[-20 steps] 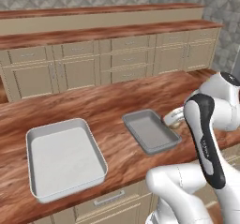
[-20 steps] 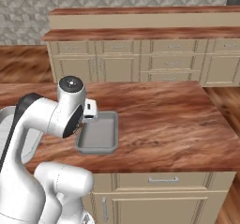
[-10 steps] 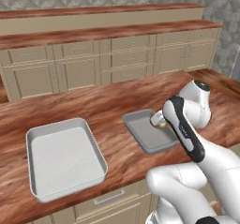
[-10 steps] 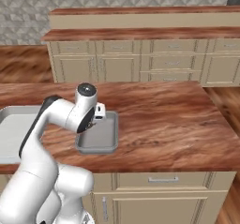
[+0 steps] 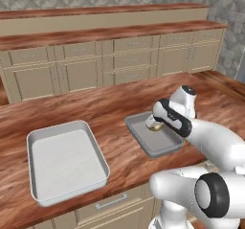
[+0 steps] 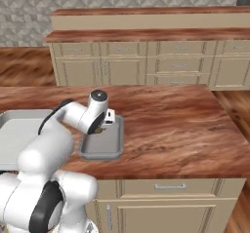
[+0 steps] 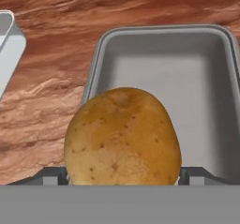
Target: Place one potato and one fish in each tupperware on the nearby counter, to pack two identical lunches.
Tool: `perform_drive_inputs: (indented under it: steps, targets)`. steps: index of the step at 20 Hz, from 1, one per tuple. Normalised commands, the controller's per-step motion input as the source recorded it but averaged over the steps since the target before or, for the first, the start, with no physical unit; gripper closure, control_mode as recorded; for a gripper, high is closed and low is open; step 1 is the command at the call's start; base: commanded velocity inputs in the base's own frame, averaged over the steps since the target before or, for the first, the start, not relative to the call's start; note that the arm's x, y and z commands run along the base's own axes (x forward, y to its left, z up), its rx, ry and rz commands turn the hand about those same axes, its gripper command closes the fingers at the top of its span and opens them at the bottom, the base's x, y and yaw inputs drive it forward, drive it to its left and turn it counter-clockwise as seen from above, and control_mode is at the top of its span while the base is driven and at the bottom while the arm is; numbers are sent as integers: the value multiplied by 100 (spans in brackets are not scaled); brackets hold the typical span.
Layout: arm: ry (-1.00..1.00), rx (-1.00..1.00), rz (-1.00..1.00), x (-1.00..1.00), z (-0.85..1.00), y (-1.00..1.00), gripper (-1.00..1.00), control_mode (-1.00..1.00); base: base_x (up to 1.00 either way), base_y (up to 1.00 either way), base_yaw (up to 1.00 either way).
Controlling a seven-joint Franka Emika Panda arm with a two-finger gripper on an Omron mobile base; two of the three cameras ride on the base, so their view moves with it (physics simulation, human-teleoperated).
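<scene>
A speckled orange-brown potato (image 7: 122, 136) sits between my fingertips, and my gripper (image 7: 123, 176) is shut on it. It hangs over the smaller tupperware (image 7: 187, 78), whose floor is bare. From the left base view the potato (image 5: 154, 126) shows under the hand, just above that small tray (image 5: 160, 144). The right base view has the gripper (image 6: 100, 128) over the tray's (image 6: 105, 148) far end. The larger tupperware (image 5: 67, 158) lies further left on the counter (image 5: 119, 108) with nothing in it. The fish is out of view.
The larger tray's corner (image 7: 9, 40) shows at the hand view's left edge. Beige cabinets (image 5: 115, 60) under a second wooden top stand across the aisle. The counter runs on to the right of the small tray (image 6: 185, 129).
The arm has swung down and forward from an upright pose, bringing the hand and potato low over the small tray.
</scene>
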Motion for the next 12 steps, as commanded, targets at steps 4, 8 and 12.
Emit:
perform_drive_inputs:
  steps: [4,8,12]
  targets:
    - [9,0,1,70,-33,-4,100,-100,0,0,0]
    - [5,0,0,58,-44,0,100,-100,0,0,0]
    - [-1,0,0,31,-53,0,100,-100,0,0,0]
